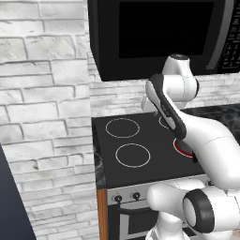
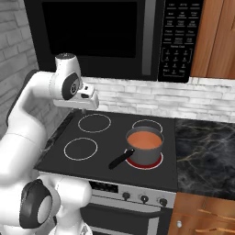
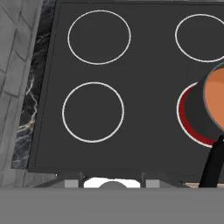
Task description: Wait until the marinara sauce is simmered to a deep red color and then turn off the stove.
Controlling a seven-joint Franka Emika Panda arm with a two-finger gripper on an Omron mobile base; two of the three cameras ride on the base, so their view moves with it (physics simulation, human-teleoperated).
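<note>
The marinara sauce is a smooth orange-red disc inside a small grey pot whose black handle points to the front left. The pot stands on the front right burner, which glows red. The stove is a black glass cooktop with white rings and black knobs on its silver front. My gripper hangs above the front left part of the stove, open and holding nothing. In the hand view the sauce and the red ring sit at the right edge, with the stove spread below.
A black microwave hangs low over the cooktop. A grey brick wall closes off the left side. Dark marble counter lies right of the stove, with wooden cabinets above it. My own arm hides the pot in the left base view.
</note>
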